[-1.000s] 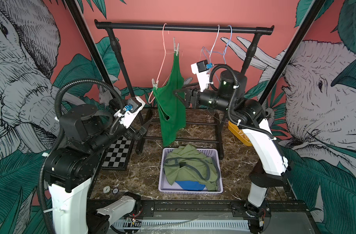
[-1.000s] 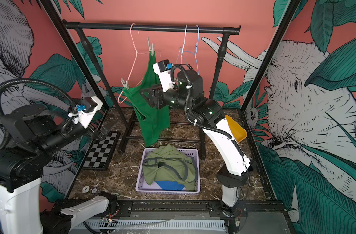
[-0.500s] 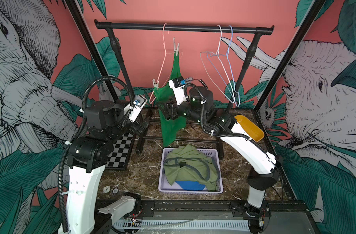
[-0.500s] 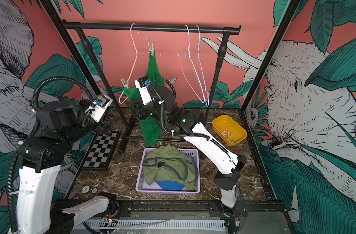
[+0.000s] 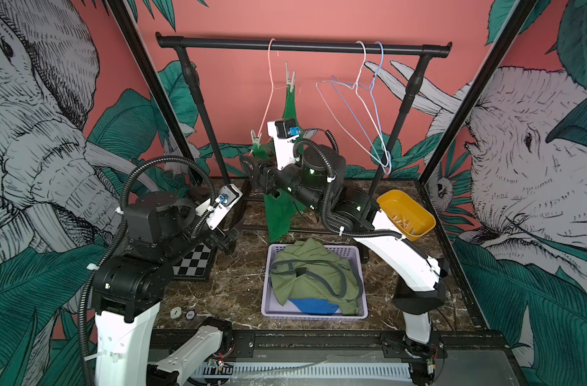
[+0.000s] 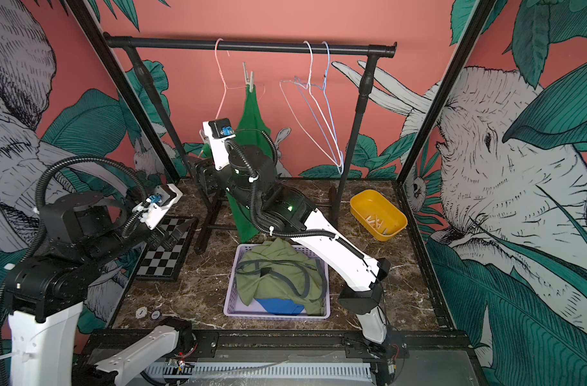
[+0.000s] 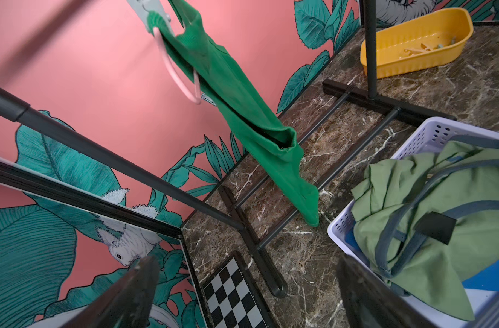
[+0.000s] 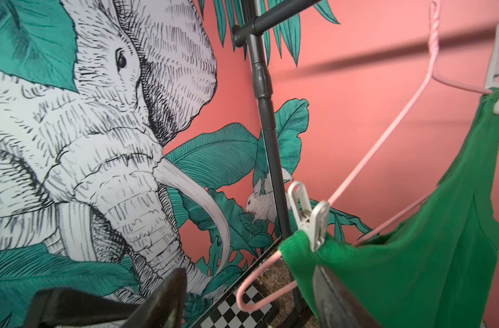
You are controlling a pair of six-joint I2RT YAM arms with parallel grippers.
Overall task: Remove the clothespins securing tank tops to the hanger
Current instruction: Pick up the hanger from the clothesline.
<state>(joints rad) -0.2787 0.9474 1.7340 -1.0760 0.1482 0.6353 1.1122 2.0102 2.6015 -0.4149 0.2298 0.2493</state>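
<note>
We see a dark brown, marble-patterned surface [image 5: 238, 287] with pale veins. It is walled by salmon-pink murals of line-drawn elephants and teal leaves.

At upper centre in both top views, a black tubular rail [image 5: 302, 45] carries a thin pink wire hanger [image 8: 385, 127]. The bright green tank top [image 6: 252, 117], finely ribbed, hangs from it, pinned by two pale plastic clips. The upper clothespin [image 5: 290, 78] sits near the hook and the lower clothespin [image 8: 311, 218] at the hanger's low corner. Two bare wire hangers [image 5: 384, 159] hang further right.

Below centre, a lavender perforated basket [image 5: 314, 315] holds the crumpled olive tank top [image 5: 305, 250] with grey trim, lying over the blue tank top [image 5: 312, 305]. A yellow tub [image 5: 395, 207] at right holds loose clips.

The right end effector [image 8: 251, 301] is partly spread just beneath the lower clothespin and grips nothing. The left end effector [image 7: 242, 298] is spread wide and empty, near a chequered board [image 5: 192, 264] at left.
</note>
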